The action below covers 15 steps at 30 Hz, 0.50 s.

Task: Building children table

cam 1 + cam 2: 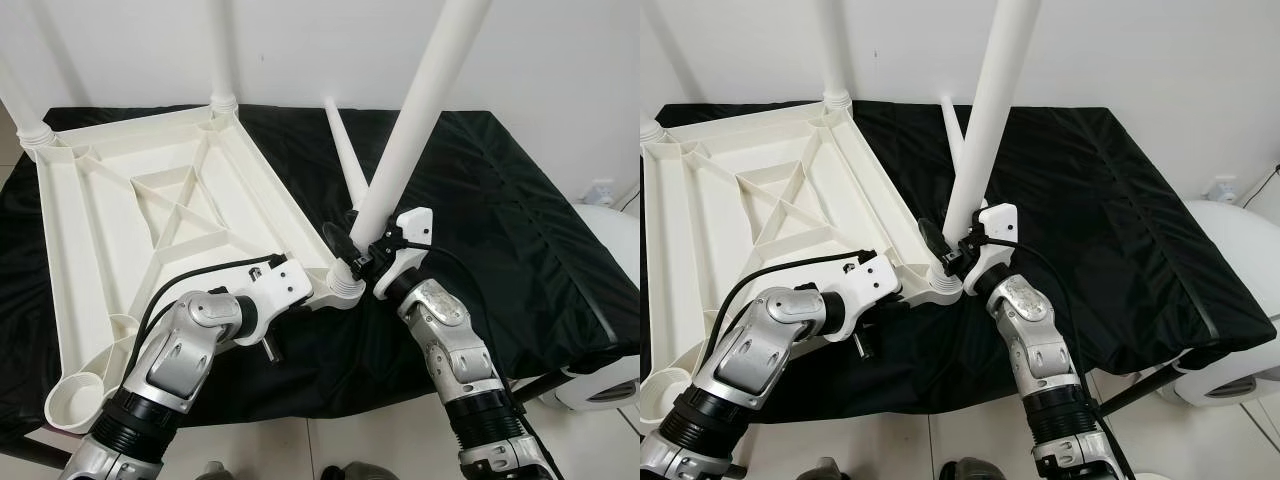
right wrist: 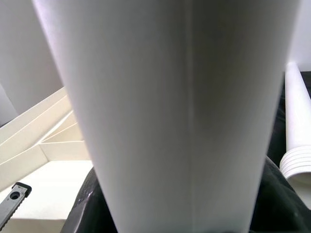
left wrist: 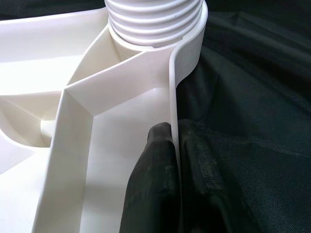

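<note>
A white plastic tabletop [image 1: 150, 200] lies upside down on a black cloth, ribs facing up. Two white legs [image 1: 222, 50] stand in its far corners. My left gripper [image 3: 177, 184] is shut on the tabletop's rim wall [image 3: 174, 97] beside the near right corner socket [image 1: 345, 290]. My right gripper [image 1: 352, 255] is shut on a third white leg [image 1: 420, 100], which stands tilted in that socket; its threaded end [image 3: 155, 19] sits in the collar. A spare leg [image 1: 345, 150] lies on the cloth behind.
The black cloth [image 1: 500, 220] covers a low platform with its front edge close to me. A round white object [image 1: 615, 300] stands on the floor to the right. The white wall is right behind the platform.
</note>
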{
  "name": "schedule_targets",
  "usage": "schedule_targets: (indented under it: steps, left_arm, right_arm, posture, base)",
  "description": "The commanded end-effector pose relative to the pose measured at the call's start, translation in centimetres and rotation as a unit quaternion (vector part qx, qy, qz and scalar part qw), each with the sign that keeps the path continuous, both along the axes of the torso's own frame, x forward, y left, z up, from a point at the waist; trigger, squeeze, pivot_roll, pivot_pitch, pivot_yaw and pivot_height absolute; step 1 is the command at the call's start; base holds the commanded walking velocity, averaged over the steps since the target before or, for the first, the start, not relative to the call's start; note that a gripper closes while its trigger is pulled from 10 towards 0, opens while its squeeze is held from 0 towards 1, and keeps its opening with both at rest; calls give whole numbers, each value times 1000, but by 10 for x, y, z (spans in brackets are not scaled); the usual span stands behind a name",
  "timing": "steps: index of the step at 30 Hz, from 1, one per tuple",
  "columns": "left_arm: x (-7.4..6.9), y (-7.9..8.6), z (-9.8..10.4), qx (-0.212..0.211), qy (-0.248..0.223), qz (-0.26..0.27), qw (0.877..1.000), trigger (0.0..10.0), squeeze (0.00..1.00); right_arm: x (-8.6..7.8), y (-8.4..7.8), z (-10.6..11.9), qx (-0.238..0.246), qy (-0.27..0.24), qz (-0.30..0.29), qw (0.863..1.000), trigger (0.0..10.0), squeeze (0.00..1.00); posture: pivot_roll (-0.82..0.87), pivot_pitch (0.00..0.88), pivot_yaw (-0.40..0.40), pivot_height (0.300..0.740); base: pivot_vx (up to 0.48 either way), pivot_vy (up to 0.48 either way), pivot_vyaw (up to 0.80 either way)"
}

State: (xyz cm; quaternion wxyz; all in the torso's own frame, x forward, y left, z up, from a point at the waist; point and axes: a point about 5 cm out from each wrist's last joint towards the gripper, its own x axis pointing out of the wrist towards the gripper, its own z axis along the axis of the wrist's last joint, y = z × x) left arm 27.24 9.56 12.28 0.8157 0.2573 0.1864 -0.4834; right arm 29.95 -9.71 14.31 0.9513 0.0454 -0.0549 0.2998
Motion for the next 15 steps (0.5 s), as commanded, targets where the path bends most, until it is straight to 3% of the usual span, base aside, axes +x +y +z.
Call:
schedule_targets:
  steps: [1, 9, 15]
  left_arm:
    - [7, 25, -13, 40, -15, 96, 995, 10000, 0]
    - [6, 24, -13, 38, -15, 97, 994, 10000, 0]
    - [5, 23, -11, 35, -16, 97, 995, 10000, 0]
  right_arm:
    - [-8, -7, -42, -21, 105, -16, 994, 10000, 0]
    - [-9, -1, -39, -23, 93, -28, 995, 10000, 0]
    - [-7, 7, -33, -19, 78, -69, 994, 10000, 0]
  posture:
    - [39, 53, -66, 740]
    - [40, 53, -69, 740]
    - [40, 62, -70, 740]
  base:
    - [0, 0, 0]
    - [0, 0, 0]
    - [0, 0, 0]
